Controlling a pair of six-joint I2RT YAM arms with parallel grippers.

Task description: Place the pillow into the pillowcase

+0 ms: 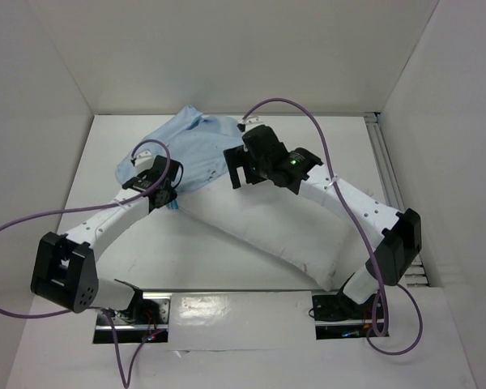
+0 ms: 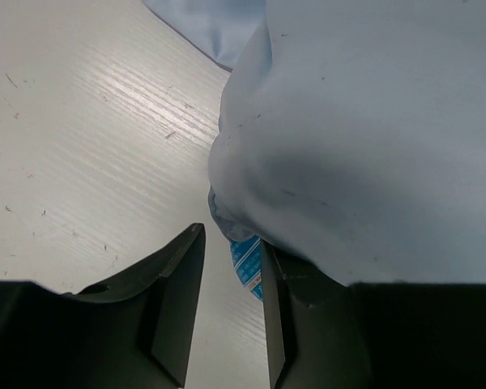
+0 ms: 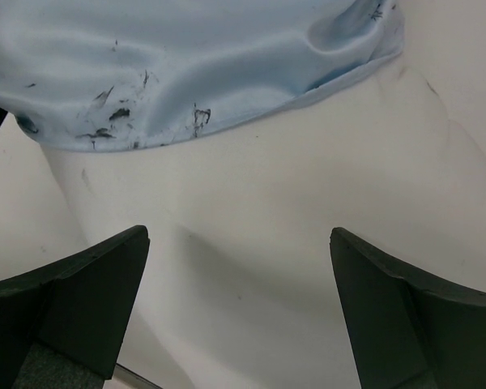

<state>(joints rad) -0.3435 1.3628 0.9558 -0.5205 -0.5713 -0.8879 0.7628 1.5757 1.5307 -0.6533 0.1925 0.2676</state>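
Observation:
The pale blue pillowcase (image 1: 190, 146) lies crumpled at the back of the table, its near edge lapping over the upper end of the white pillow (image 1: 259, 231), which runs diagonally toward the right arm's base. My left gripper (image 1: 165, 197) sits at the pillowcase's near left edge. In the left wrist view its jaws (image 2: 231, 237) stand narrowly apart. Pillowcase fabric (image 2: 356, 138) drapes over the right finger, and a blue printed label (image 2: 247, 267) hangs between the fingers. My right gripper (image 1: 236, 174) hovers wide open (image 3: 239, 235) over the pillow (image 3: 251, 203), just below the pillowcase hem (image 3: 186, 73).
White walls enclose the table (image 1: 89, 170) on the left, back and right. A metal rail (image 1: 389, 162) runs along the right side. Purple cables (image 1: 308, 109) loop from both arms. Dark smudges mark the pillowcase hem (image 3: 117, 113).

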